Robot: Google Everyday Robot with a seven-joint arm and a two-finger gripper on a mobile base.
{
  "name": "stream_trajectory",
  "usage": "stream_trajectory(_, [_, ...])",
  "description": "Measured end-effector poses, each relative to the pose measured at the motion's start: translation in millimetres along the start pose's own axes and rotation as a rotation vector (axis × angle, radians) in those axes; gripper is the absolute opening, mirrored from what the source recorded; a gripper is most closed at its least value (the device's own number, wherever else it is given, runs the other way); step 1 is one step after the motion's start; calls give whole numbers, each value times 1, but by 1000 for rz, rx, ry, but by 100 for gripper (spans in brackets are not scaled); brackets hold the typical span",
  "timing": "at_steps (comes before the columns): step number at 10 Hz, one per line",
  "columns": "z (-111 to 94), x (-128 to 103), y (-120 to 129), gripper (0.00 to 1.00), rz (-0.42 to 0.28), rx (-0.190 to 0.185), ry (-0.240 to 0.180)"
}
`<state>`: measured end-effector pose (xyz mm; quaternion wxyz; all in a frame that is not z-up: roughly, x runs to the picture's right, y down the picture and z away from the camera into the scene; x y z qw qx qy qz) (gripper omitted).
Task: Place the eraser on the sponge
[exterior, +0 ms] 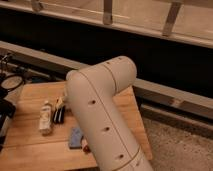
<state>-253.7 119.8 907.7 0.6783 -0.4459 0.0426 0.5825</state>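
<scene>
Eraser (59,115) seems to be between the jaws by the bottle (45,119), near but not on the sponge (75,136), so placing's left; jaws have just shut, a firm grip can't be told yet.

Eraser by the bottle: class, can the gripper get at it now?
Probably yes: the eraser lies uncovered beside the bottle; the gripper is right there, its jaws just shut, apparently around it.

Cream-white arm (102,117), rounded elbow, small dark holes; dark end effector (5,114) just right of the bottle.
</scene>
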Motion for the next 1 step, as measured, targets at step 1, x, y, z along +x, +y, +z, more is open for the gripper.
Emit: stream_trajectory(1, [-1,0,5,0,-28,-10,-7])
